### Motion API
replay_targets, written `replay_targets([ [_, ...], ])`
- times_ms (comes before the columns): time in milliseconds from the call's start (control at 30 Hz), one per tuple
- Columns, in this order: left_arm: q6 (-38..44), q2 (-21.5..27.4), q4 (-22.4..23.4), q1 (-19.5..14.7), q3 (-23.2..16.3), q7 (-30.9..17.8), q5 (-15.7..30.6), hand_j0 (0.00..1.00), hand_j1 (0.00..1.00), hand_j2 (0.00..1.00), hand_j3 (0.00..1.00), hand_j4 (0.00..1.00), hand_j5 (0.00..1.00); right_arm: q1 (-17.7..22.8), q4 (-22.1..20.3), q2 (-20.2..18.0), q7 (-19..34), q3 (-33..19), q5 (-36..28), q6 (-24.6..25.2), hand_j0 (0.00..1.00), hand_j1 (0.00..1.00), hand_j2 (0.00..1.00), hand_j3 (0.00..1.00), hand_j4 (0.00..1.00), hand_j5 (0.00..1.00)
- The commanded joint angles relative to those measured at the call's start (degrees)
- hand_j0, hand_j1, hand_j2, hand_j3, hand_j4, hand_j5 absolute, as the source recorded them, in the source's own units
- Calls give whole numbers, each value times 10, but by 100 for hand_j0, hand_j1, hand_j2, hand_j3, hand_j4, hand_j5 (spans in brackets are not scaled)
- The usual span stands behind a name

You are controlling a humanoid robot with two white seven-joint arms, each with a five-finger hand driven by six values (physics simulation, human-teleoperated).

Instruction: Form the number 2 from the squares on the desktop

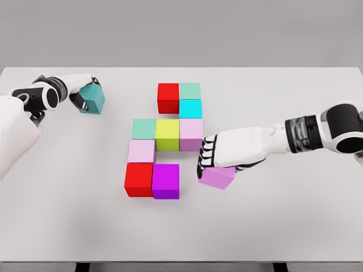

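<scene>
Cubes laid out on a white table (pixel 272 226) in a partly built figure, seen from the head view. Top row: red cube (pixel 168 97) touching a pale green cube (pixel 190 90) on its right. Directly below the pale green one, a cyan cube (pixel 190 108). Middle row, left to right and touching: a mint cube (pixel 144 128), a yellow-green cube (pixel 167 134), a pale lilac cube (pixel 191 134), the last one under the cyan cube. Below the mint cube, a pale pink cube (pixel 141 151). Bottom row: a second red cube (pixel 139 179) with a magenta cube (pixel 165 181) touching its right side.

Right hand (pixel 218 153) reaching in from the right edge, palm down, fingers curled over the top of a violet cube (pixel 216 177) and gripping it. Violet cube slightly rotated against the grid, just right of the magenta cube with a gap between them, below the pale lilac cube. Cannot tell whether it rests on the table or hangs just above it.

Left hand (pixel 79 93) at the far left of the table, fingers wrapped around a teal cube (pixel 93 100), well apart from the assembled group. Teal cube tilted, partly hidden by the fingers.
</scene>
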Motion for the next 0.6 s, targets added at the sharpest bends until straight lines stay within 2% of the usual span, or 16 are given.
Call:
replay_targets([
  [0,0,0,0,0,0,0,0,68,68,68,68,68,68,0,0,2,0,2,-5,2,44,44,44,44,44,44],
  [233,0,0,0,0,1,0,0,56,56,56,56,56,56,0,0,14,0,21,-4,2,43,43,43,43,43,43],
  [567,4,0,-2,-1,4,0,3,44,44,44,44,44,44,-4,0,23,0,27,-4,2,43,43,43,43,43,43],
])
